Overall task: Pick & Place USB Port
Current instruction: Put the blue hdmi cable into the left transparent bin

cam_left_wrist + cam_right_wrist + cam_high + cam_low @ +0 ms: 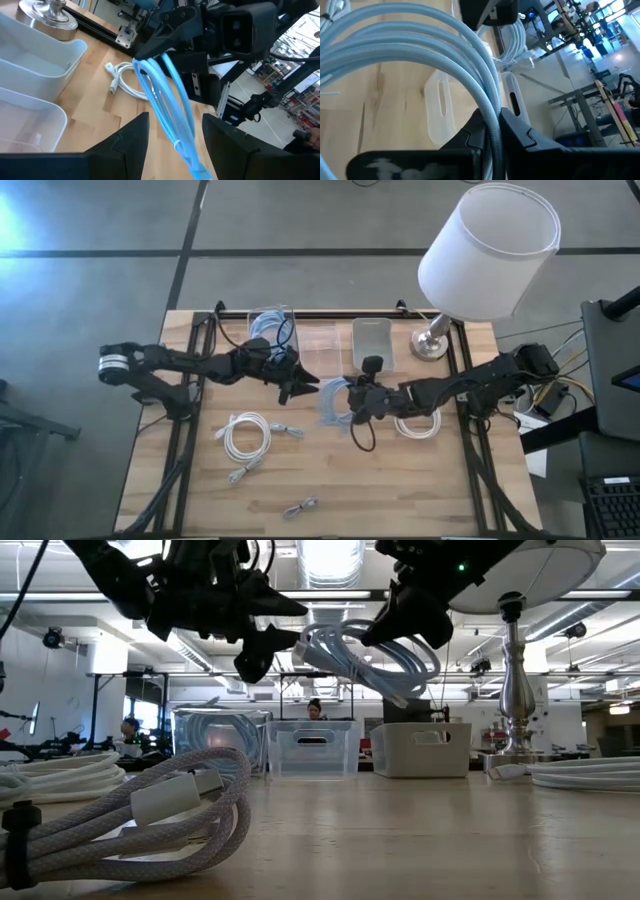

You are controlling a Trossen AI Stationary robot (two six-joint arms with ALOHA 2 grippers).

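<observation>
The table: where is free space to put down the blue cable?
Bare wood lies at the front right of the table, past the small connector. Crowded: the middle, where both grippers meet at the blue cable, and the bins behind.

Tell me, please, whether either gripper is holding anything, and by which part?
The right gripper holds the coiled light-blue cable in the air, pinching a few strands of the loop. The left gripper is open beside the cable, holding nothing.
</observation>
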